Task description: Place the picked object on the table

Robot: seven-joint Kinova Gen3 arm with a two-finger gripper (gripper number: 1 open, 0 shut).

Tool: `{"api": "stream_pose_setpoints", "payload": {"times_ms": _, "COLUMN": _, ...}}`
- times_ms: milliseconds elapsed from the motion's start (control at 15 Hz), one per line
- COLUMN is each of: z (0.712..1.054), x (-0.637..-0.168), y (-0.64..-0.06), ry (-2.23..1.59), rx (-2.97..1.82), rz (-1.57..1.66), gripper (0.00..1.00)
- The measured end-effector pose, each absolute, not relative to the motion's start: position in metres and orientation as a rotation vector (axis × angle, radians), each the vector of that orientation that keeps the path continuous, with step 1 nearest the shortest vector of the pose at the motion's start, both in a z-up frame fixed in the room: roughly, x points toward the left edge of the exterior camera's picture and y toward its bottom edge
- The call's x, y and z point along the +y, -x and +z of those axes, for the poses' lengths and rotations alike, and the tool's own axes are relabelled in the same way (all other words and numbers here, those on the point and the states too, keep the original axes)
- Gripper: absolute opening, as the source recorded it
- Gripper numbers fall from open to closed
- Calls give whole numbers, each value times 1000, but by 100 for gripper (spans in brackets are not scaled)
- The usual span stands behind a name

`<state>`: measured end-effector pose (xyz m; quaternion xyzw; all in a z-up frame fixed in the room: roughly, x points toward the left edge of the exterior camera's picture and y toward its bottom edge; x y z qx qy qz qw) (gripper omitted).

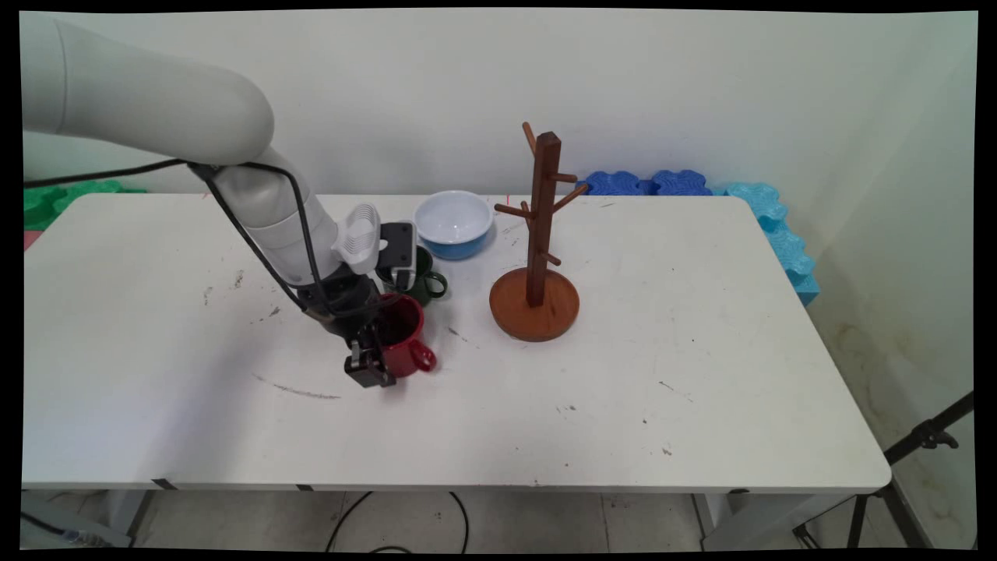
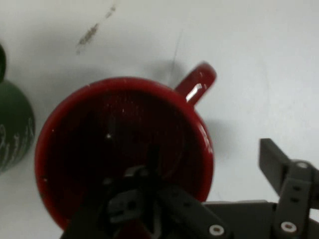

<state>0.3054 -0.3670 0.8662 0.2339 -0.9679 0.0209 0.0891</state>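
Observation:
A red mug (image 1: 406,352) stands upright on the white table (image 1: 545,405), left of centre, its handle toward the table's near right. My gripper (image 1: 379,352) is lowered over its rim and open. In the hand view one finger (image 2: 149,164) reaches down inside the red mug (image 2: 114,129). The other finger (image 2: 279,164) hangs outside, apart from the wall beside the handle. The gripper (image 2: 209,149) straddles that wall. A dark green mug (image 1: 427,282) stands just behind the red one, partly hidden by my wrist, and shows as the green mug (image 2: 12,127) at the left edge.
A blue bowl (image 1: 453,224) with a white inside sits behind the mugs. A wooden mug tree (image 1: 539,234) on a round base stands right of them, its pegs bare. Foam blocks (image 1: 646,183) line the wall. A tripod (image 1: 919,444) stands off the table's right end.

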Motion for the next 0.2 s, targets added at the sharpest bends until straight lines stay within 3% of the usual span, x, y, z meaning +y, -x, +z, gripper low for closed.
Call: {"api": "stream_pose_setpoints", "payload": {"times_ms": 200, "z": 867, "x": -368, "y": -302, "ry": -705, "rx": -2844, "rz": 56, "gripper": 100}}
